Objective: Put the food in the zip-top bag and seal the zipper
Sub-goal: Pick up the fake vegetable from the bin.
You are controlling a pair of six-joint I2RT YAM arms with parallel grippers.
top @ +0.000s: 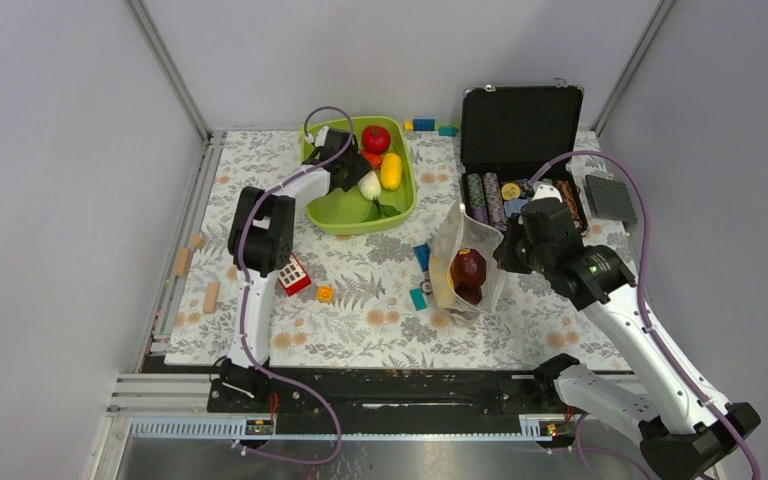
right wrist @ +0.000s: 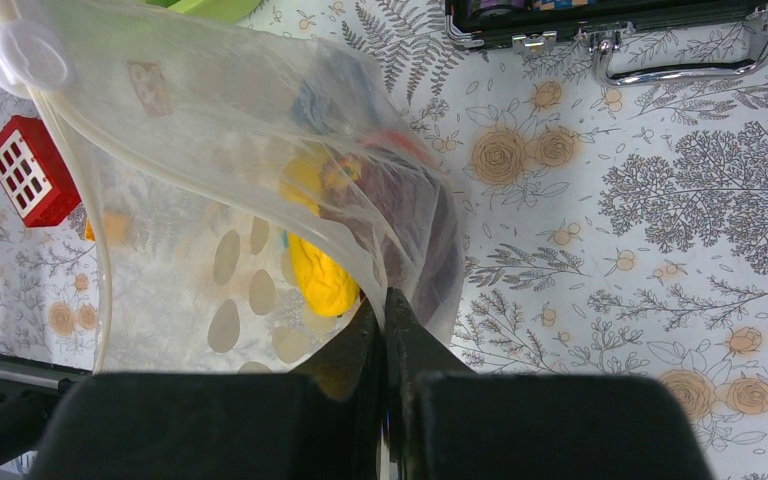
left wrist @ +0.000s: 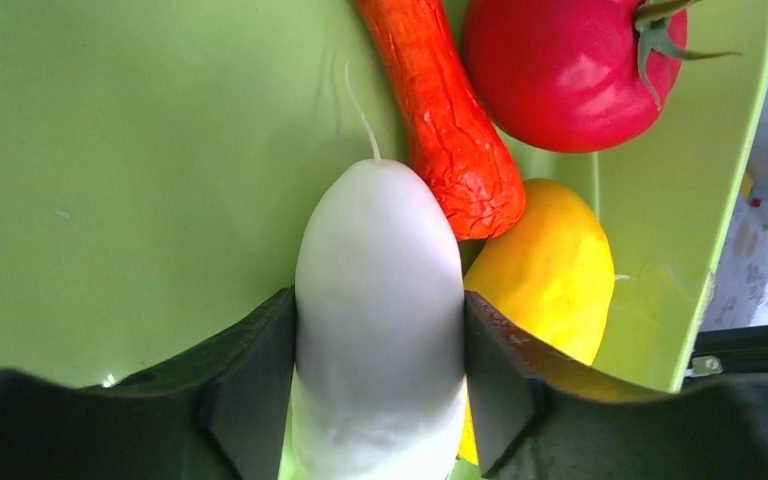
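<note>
My left gripper [top: 363, 183] is inside the lime-green tray [top: 345, 211], shut on a white toy vegetable [left wrist: 380, 300] that fills the gap between its fingers. Beside it lie an orange-red piece [left wrist: 450, 130], a red tomato [left wrist: 570, 70] and a yellow piece [left wrist: 555, 270]. My right gripper [top: 508, 250] is shut on one edge of the clear zip-top bag [top: 465, 240] and holds its mouth up and open. Inside the bag are a dark maroon piece [top: 468, 270] and a yellow piece [right wrist: 320, 275]. The zipper strip [right wrist: 60, 130] runs along the bag's mouth.
An open black case [top: 520, 130] with striped poker chips [top: 485, 198] stands at the back right. A red block [top: 294, 276], an orange block [top: 324, 293] and teal blocks [top: 418, 297] lie on the floral cloth. Wooden pegs [top: 210, 296] lie at the left edge.
</note>
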